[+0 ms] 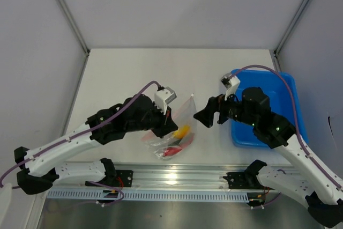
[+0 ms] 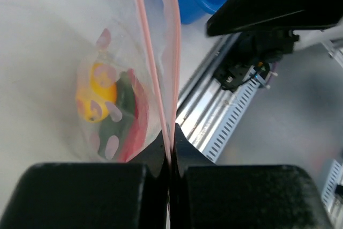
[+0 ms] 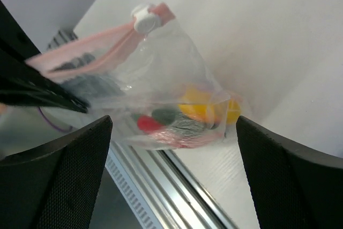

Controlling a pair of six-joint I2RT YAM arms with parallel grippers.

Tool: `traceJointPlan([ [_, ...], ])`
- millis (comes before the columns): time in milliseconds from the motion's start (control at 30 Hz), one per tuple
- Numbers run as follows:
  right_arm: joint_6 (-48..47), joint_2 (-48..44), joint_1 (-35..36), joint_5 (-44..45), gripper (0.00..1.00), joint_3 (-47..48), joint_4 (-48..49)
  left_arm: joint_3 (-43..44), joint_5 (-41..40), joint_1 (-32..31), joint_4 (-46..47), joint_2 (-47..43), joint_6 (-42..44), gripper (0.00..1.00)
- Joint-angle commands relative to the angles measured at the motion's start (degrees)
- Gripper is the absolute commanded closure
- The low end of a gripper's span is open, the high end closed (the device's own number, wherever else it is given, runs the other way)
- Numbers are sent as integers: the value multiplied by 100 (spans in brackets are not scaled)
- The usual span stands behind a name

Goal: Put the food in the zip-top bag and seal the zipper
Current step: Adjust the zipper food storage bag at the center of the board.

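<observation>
Pinching zipper (image 2: 153,68) of bag (image 3: 161,73) tight with left gripper (image 2: 170,132), food (image 3: 198,108) inside; holding right gripper (image 1: 206,112) wide apart, empty, nearby.

We find no text, label, brand, number or sign that we can read in any view. The zip-top bag (image 3: 171,63) bears only a faint print of pink dots, with no lettering on it that we can make out.

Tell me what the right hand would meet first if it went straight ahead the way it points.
Most likely the zip-top bag. It sits centred in front of the open right hand, and the left hand is pinching its zipper. Depth is unclear, but nothing shows in between.
</observation>
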Motion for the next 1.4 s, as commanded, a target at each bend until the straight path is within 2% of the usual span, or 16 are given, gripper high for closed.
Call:
traceJointPlan([
  [0,-1592,-157,-24,-1159,1,-346,469,-86,1334,148,354,-227,316,99],
  [133,-1936,-508,-155,-2053,3,-751,1032,-139,2152,157,477,-315,430,99],
  [300,-2051,-667,-621,-3047,7,-690,1121,-174,2574,166,504,-543,474,99],
  [500,-1849,-554,-1473,-4796,12,-655,1226,-201,2944,219,539,-780,571,99],
  [700,-1234,-307,-1545,-5790,14,-760,1876,-201,3357,219,741,-816,510,99],
  [933,-856,-35,-1211,-5888,14,-646,2457,-236,3665,219,1048,-772,378,99],
  [1033,-987,175,-912,-5818,17,-523,2298,-210,3717,219,1057,-728,369,100],
  [1233,-699,343,-639,-5774,24,-567,2886,-183,3832,227,1102,-667,360,99],
  [1333,-584,466,-622,-5879,41,-567,3045,-148,3762,219,1067,-658,386,99],
  [1367,-557,484,-613,-5905,50,-584,3211,-157,3753,219,1040,-675,386,99],
])
